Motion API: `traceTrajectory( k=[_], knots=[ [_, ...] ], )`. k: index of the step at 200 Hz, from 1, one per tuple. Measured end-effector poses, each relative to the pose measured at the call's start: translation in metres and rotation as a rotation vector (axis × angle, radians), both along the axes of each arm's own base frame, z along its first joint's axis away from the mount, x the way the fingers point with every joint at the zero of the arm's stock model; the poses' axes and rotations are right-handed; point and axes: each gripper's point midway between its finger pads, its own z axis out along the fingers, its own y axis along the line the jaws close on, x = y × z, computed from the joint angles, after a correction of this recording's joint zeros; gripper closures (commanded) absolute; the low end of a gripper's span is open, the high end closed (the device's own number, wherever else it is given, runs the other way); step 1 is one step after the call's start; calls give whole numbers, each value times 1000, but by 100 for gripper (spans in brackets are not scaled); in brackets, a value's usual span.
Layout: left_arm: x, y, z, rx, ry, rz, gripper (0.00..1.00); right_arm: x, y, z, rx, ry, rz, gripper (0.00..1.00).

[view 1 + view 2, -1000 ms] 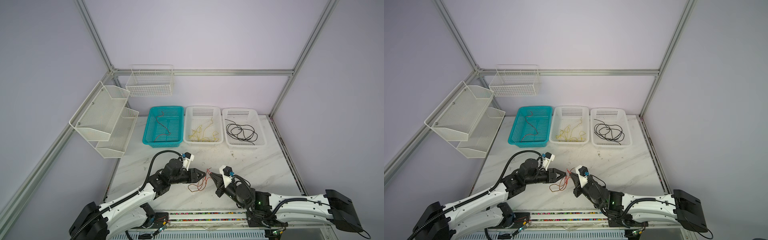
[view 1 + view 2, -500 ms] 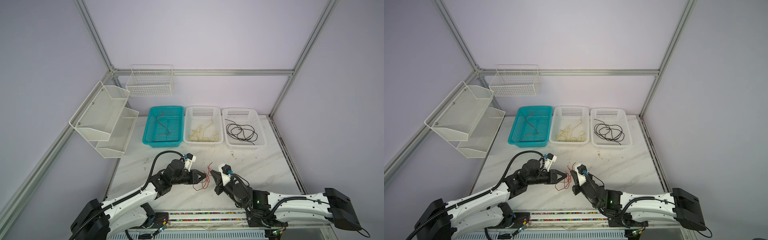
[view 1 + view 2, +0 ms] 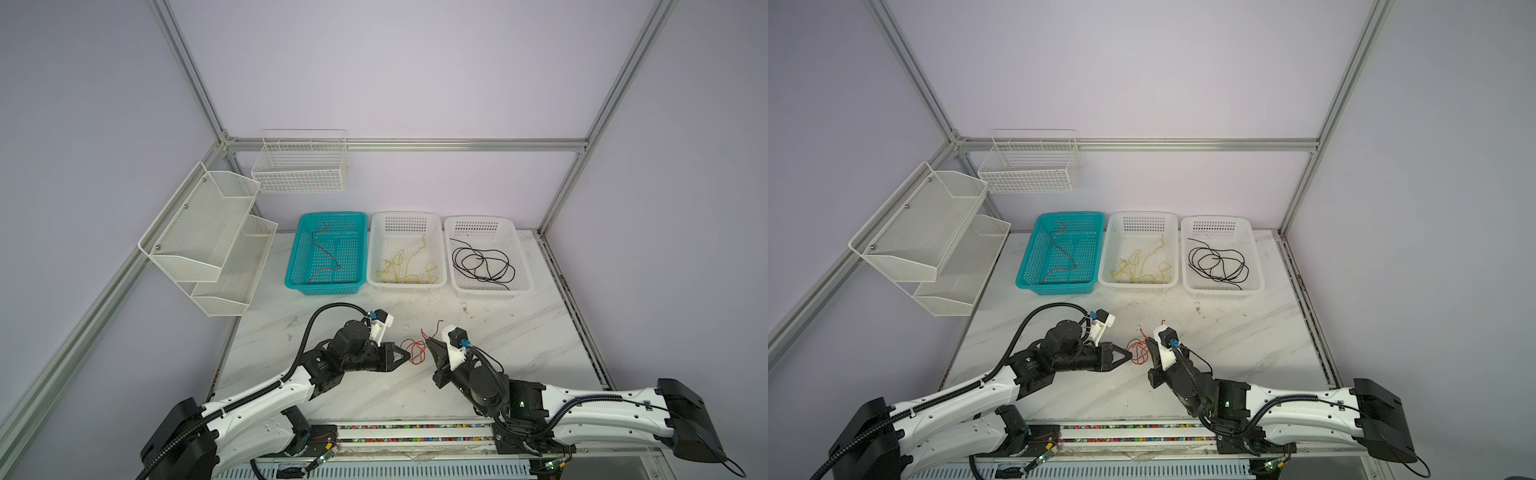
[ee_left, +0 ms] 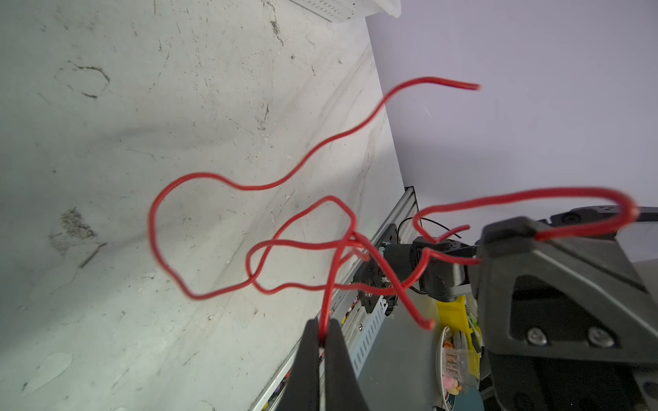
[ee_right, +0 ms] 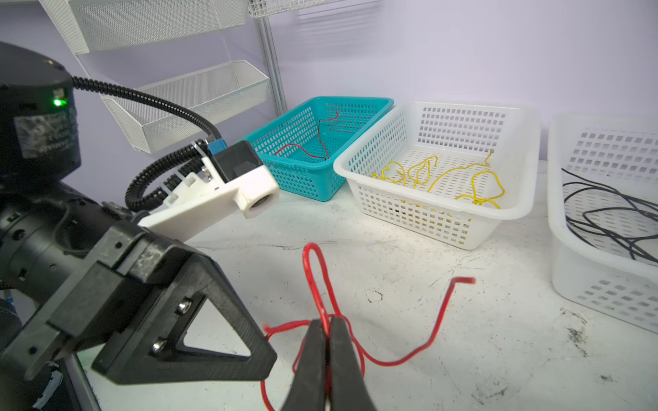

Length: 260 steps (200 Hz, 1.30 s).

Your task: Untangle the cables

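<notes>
So, starting nearest the robot's base: the left gripper (image 3: 408,355) has its fingers pressed together on a strand of the red cable tangle (image 3: 418,352). The left wrist view shows this clearly, with the strand (image 4: 302,245) coming straight out from between the closed tips (image 4: 322,338).

The right gripper (image 3: 428,341) is doing the same thing. In its own wrist view the fingers (image 5: 327,331) are clamped flat on a loop of the tangle. In both top views the left gripper sits at 9 o'clock of the tangle and the right one at about 3 o'clock, tips nearly facing each other.

The tangle hangs between them over the near middle of the marble table (image 3: 519,353). Most of it looks lifted off the surface. Honestly I can't tell if it's one wire or two knotted together, since there are several loose ends.

Further back, three baskets stand in a row:
- At 11 o'clock, the teal basket (image 3: 328,215) holds a thin red-and-dark cable (image 3: 322,249).
- At 12, the middle white basket (image 3: 405,214) holds the yellow cables (image 3: 405,266).
- At 1 o'clock, the right white basket (image 3: 480,219) holds the black cables (image 3: 482,266).

Way out at 10 o'clock, the mesh shelves (image 3: 208,224) and a wire basket (image 3: 299,166) hang on the walls.
</notes>
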Motion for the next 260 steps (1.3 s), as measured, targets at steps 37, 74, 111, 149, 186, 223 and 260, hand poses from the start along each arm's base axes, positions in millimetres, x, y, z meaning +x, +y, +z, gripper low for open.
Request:
traceTrajectory(
  k=[37, 74, 111, 149, 186, 223, 260],
  knots=[
    [-6, 15, -7, 72, -21, 3, 100, 0, -18, 14, 68, 17, -38, 100],
    [-9, 38, -10, 158, -64, 41, 100, 4, -46, 20, 123, 74, -142, 100],
    [-11, 53, -6, 197, -108, 70, 100, 9, -76, 20, 181, 114, -257, 100],
    [-12, 86, -22, 332, -93, 156, 100, 14, -101, 31, 245, 150, -373, 100],
    [-6, 123, -23, 434, -131, 288, 100, 18, -133, 54, 273, 158, -503, 100],
    [-4, 137, -30, 501, -129, 329, 100, 15, -158, 77, 326, 163, -534, 100],
    [-2, 138, -34, 524, -122, 331, 100, 15, -159, 74, 281, 162, -541, 100]
  ],
)
